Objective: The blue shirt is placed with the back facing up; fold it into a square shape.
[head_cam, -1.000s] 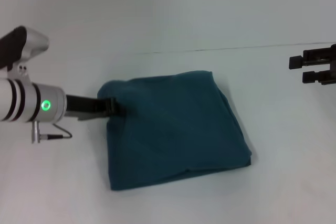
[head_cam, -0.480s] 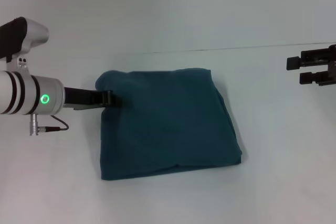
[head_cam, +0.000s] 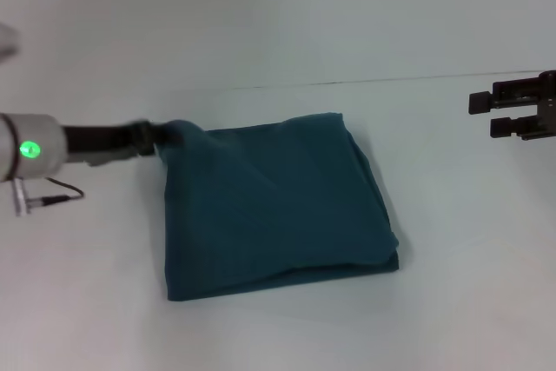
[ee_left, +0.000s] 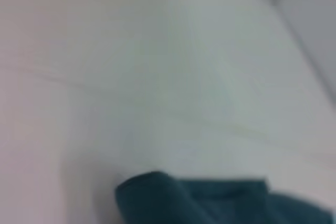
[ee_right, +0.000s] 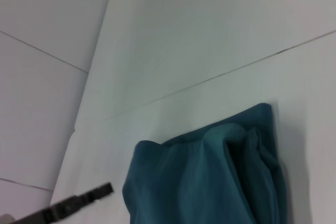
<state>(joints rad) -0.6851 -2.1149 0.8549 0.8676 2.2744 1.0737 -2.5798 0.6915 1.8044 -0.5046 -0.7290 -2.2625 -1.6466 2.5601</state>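
Blur hides whether the left gripper (head_cam: 149,137) jaws grip the blue shirt (head_cam: 276,204); right gripper (head_cam: 486,115) jaws parted.

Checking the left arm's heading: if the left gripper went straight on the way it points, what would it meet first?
The blue shirt. The left gripper points at its far left corner and seems already against the cloth there, though contact is blurred.

surface: white table (head_cam: 287,32) | on it: folded blue shirt (head_cam: 278,206)
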